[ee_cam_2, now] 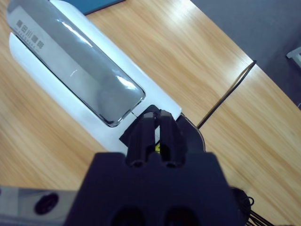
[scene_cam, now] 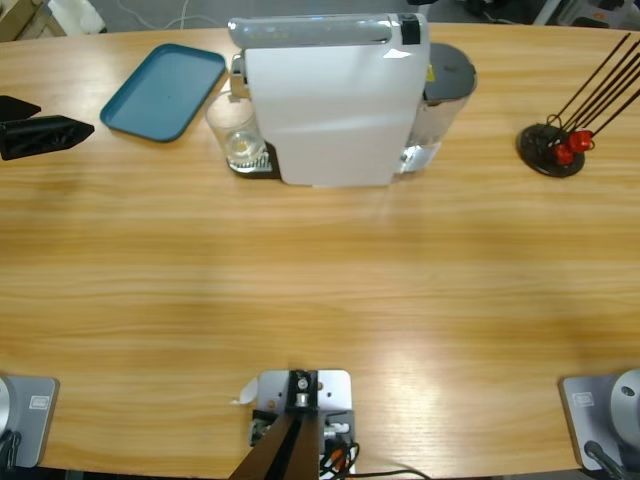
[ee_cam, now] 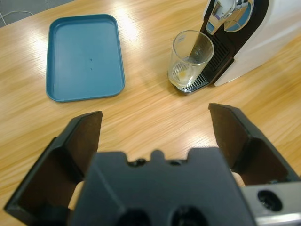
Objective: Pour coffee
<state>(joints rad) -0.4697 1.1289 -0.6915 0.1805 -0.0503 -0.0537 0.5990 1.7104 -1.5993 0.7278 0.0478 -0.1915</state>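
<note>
A clear tumbler (scene_cam: 234,128) (ee_cam: 191,52) stands on the black drip tray under the spout (ee_cam: 225,9) of a white coffee machine (scene_cam: 330,110) (ee_cam_2: 56,80). The tumbler is empty. My left gripper (ee_cam: 155,120) (scene_cam: 65,120) is open and holds nothing. It stays raised at the table's far left, well short of the tumbler and pointing toward it. My right gripper (ee_cam_2: 153,123) is shut on nothing and hovers above the rear end of the machine's top, beside the silver lever (ee_cam_2: 75,66).
A blue tray (scene_cam: 165,90) (ee_cam: 84,56) lies left of the tumbler, nothing on it. At the right end of the table sits a round black stand (scene_cam: 550,150) with thin black rods and red bits. The wooden table (scene_cam: 320,290) spreads bare in front.
</note>
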